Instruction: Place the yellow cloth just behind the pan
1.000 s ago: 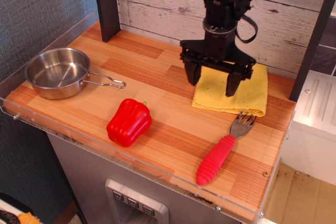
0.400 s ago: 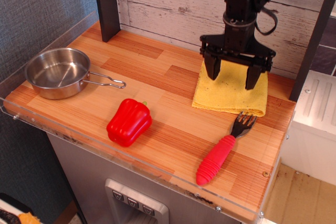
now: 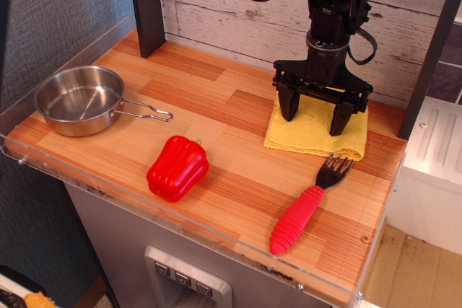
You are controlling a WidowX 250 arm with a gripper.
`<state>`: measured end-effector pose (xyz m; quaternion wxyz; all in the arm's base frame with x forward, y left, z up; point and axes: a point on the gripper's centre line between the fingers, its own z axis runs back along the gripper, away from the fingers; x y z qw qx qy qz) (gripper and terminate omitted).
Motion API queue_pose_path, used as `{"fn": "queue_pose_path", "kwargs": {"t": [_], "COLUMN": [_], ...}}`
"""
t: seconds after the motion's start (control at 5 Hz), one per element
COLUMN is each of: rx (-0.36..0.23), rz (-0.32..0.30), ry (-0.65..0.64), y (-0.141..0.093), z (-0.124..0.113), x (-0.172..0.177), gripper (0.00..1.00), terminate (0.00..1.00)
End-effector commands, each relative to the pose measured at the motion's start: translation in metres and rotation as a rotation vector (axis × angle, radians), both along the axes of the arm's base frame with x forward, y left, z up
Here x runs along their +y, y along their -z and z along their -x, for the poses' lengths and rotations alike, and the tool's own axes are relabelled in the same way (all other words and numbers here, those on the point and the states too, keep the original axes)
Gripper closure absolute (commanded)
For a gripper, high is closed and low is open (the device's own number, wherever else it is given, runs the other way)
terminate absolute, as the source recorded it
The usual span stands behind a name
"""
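The yellow cloth (image 3: 314,132) lies folded flat at the back right of the wooden table. My black gripper (image 3: 315,118) hangs right over it, open, with one finger near the cloth's left edge and the other over its right half, tips close to the cloth. The shiny steel pan (image 3: 78,99) sits at the far left of the table, its wire loop handle (image 3: 148,112) pointing right. The pan is far from the gripper and the cloth.
A red toy pepper (image 3: 177,167) lies at the front middle. A fork with a red handle (image 3: 307,206) lies in front of the cloth. A dark post (image 3: 147,6) stands at the back left, a plank wall runs behind, and a clear rim (image 3: 65,58) edges the table.
The gripper moved right and back from the cloth's left front part to stand centred over it, then dropped slightly towards it. The cloth, pan, pepper and fork have not moved.
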<state>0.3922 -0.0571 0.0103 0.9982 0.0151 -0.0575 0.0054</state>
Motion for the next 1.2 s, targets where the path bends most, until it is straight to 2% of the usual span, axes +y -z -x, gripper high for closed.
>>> {"fn": "queue_pose_path", "kwargs": {"t": [0.0, 0.2, 0.4, 0.8, 1.0], "rx": [0.055, 0.06, 0.067, 0.064, 0.06], "rz": [-0.06, -0.095, -0.087, -0.029, -0.031], "ry": [0.007, 0.028, 0.03, 0.01, 0.029], "y": [0.016, 0.013, 0.011, 0.005, 0.002], "z": [0.006, 0.008, 0.007, 0.002, 0.001], "x": [0.023, 0.032, 0.042, 0.077, 0.088], "gripper": [0.0, 0.0, 0.0, 0.0, 0.0], "terminate": [0.0, 0.0, 0.0, 0.0, 0.0]}}
